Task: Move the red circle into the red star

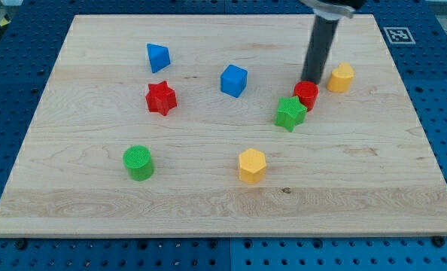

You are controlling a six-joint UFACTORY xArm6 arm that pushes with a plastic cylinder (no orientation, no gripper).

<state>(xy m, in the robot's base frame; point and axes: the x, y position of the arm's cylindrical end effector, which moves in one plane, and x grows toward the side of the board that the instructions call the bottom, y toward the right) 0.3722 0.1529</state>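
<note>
The red circle sits right of centre on the wooden board, touching the green star at its lower left. The red star lies well to the view's left of it. My tip stands just behind the red circle's top edge, at or very near contact, between it and the small yellow block. The rod rises from there toward the view's top.
A blue cube lies between the red circle and the red star. A blue pointed block is above the red star. A green cylinder and a yellow hexagon sit toward the view's bottom. The board's edge borders blue perforated table.
</note>
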